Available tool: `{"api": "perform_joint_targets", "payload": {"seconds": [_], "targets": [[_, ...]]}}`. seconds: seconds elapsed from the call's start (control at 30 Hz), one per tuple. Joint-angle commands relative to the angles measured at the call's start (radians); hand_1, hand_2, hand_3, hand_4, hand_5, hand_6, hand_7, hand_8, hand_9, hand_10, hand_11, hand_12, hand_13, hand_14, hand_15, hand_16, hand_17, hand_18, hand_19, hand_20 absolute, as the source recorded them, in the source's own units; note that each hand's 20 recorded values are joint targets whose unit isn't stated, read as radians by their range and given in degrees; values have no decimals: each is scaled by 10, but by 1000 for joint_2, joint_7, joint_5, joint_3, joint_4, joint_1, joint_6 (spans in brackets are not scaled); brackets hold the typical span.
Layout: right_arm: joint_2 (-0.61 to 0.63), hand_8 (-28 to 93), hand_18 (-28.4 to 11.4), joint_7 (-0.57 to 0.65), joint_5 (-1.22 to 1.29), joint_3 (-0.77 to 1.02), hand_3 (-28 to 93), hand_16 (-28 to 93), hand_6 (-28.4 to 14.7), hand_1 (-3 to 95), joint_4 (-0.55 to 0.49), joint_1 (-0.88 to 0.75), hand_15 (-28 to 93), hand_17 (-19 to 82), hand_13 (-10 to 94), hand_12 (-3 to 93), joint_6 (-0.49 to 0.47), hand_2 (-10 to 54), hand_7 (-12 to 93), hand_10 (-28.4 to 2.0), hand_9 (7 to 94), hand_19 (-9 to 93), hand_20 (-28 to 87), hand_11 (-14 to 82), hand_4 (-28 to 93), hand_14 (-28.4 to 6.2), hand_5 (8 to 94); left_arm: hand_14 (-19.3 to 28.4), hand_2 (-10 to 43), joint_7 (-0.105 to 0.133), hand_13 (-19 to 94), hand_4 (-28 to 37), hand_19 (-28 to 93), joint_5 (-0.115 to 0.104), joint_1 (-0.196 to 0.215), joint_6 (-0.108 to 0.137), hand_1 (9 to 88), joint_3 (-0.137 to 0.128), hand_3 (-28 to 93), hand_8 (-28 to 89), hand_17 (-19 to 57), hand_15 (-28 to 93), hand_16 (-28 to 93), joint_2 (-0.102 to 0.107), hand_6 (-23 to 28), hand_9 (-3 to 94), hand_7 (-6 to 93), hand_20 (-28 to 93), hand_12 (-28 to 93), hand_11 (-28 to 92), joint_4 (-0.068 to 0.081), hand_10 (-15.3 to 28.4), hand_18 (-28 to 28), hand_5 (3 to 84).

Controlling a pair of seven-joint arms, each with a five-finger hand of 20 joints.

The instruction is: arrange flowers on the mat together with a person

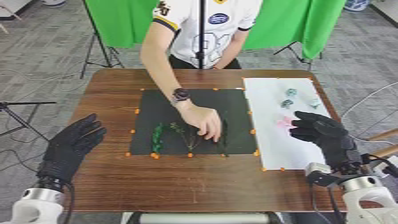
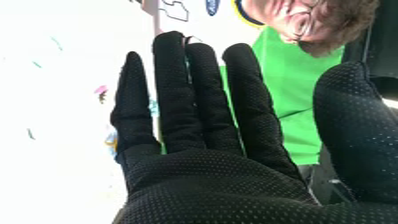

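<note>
Green cloth [image 1: 302, 25] hangs behind the brown table [image 1: 178, 185], with grey floor [image 1: 44, 55] around. On the black mat [image 1: 160, 105] lie a leafy green stem [image 1: 157, 137], a thin sprig [image 1: 188, 137] and a dark stem [image 1: 225, 137], in that order from left to right. A person's hand [image 1: 202, 120] reaches down between the sprig and the dark stem. Just right of the mat, the white sheet [image 1: 275, 145] holds a pink flower [image 1: 285, 121] and small bluish flowers [image 1: 287, 104]. Beside the pink one is the right hand [image 1: 322, 131], its fingers straight and slightly spread, thumb well apart. The left hand [image 1: 67, 145] is left of the mat, fingers loosely extended.
</note>
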Motion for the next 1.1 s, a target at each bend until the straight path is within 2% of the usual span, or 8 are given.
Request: {"api": "perform_joint_targets", "payload": {"seconds": [0.03,0.1,0.27,0.73,0.97,1.1], "targets": [[-6,-99,-230,0,-7,7,904,232,-49,146,3,-8,386,131,409,249,-14,75,217,-164,477,526,305,207,-190,-140,487,160,18,-6,274,-196,481,-1,14,-7,284,2,728,-91,-71,376,-19,-5,62,340,181,97,125,276,5,141,206,410],[-6,-99,-230,-1,-8,7,906,232,-48,147,3,-7,386,131,410,248,-13,79,218,-164,477,526,304,207,-188,-140,486,160,18,-8,274,-196,481,-1,19,-3,284,0,729,-91,-71,376,-19,-6,62,341,181,97,126,277,3,142,206,410],[-11,-99,-230,-2,-5,16,906,232,-47,151,2,-11,386,131,410,249,-15,81,221,-163,478,526,304,209,-186,-138,486,160,17,-7,274,-195,481,3,5,-12,284,4,729,-91,-71,376,-18,-4,62,341,181,98,125,277,6,142,206,410],[-16,-101,-229,4,-11,16,899,233,-46,147,4,-5,386,131,411,248,-25,76,222,-163,478,526,304,209,-194,-138,486,160,16,-3,274,-194,481,3,22,-6,285,-5,728,-92,-70,376,-19,-8,61,341,184,97,126,277,-2,141,206,409],[-17,-101,-229,2,-12,17,897,233,-46,147,4,-4,387,131,411,248,-24,76,223,-164,479,527,304,209,-196,-138,485,160,15,-7,274,-194,481,5,14,-10,286,-4,727,-91,-70,377,-18,-9,61,342,182,98,125,277,1,142,205,409],[-1,-101,-229,-17,-25,5,897,233,-47,148,5,-1,386,132,411,248,6,74,222,-163,480,527,304,211,-196,-137,486,160,15,-4,274,-193,481,3,18,-8,285,-5,728,-91,-70,376,-18,-9,62,341,182,98,126,277,0,142,206,409]]}}
